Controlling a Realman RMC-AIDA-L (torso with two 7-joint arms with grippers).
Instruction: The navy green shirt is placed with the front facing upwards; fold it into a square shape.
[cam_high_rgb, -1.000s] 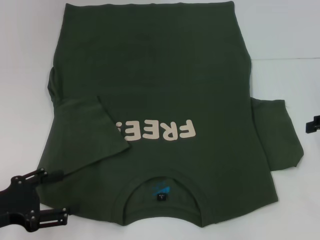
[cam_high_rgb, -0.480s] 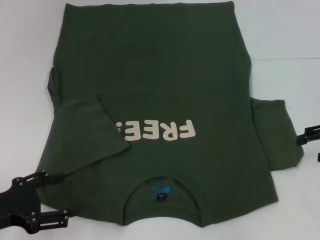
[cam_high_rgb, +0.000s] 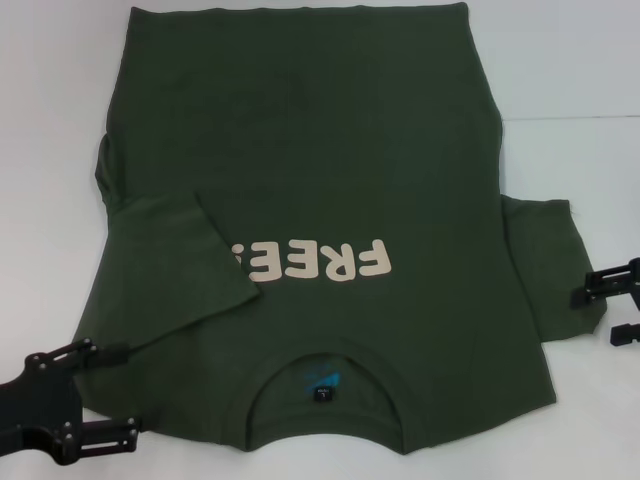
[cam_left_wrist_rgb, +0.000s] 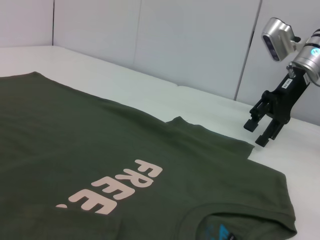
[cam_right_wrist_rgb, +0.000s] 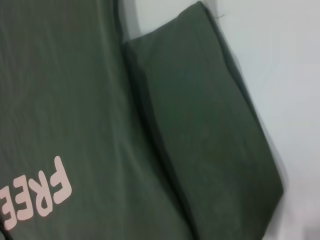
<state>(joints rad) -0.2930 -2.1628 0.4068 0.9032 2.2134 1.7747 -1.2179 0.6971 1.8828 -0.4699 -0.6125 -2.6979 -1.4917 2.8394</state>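
So far only a first part of the folding is showing as done. Starting at the robot's left, the left gripper (cam_high_rgb: 105, 395) is hovering low by the shirt's near-left corner, beside the collar end; its two fingers are standing apart with nothing between them, and one fingertip is lying at the edge of the cloth.

Just beyond it, the left sleeve (cam_high_rgb: 170, 270) is lying turned in over the chest, covering the end of the cream "FREE!" print (cam_high_rgb: 318, 262), so that side is looking finished.

Across the middle, the navy green shirt (cam_high_rgb: 320, 150) is lying flat and front-up on the white table (cam_high_rgb: 580, 80), hem far from the robot, collar (cam_high_rgb: 322, 378) and blue neck label nearest it. The body is not yet folded lengthwise.

Further right, the right sleeve (cam_right_wrist_rgb: 210, 125) is sticking out flat on the table, not yet turned in.

At the far right, the right gripper (cam_left_wrist_rgb: 261, 133) is hanging just beside that sleeve's outer edge, its fingers parted and holding nothing. Judging by this, the right sleeve is the next piece to be taken, then the hem-to-collar folds that would give the square.
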